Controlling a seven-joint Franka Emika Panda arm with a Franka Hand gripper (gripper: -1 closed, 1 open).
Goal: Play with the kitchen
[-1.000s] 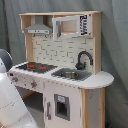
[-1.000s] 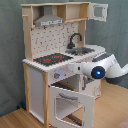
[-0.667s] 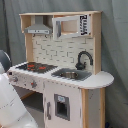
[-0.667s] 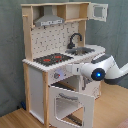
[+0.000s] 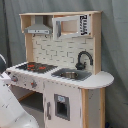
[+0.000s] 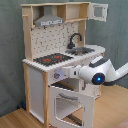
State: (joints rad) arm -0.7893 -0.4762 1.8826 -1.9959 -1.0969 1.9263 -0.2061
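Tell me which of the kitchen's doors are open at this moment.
The windowed oven door under the hob hangs swung down and open in the second exterior view; the small upper cupboard door is open too.

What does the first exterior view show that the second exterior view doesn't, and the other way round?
Only the first exterior view shows the small cupboard door under the sink, shut. Only the second exterior view shows the oven door hanging open and the arm's blue-lit wrist in front of the kitchen. Both exterior views show the hob, the tap, the sink and the hood.
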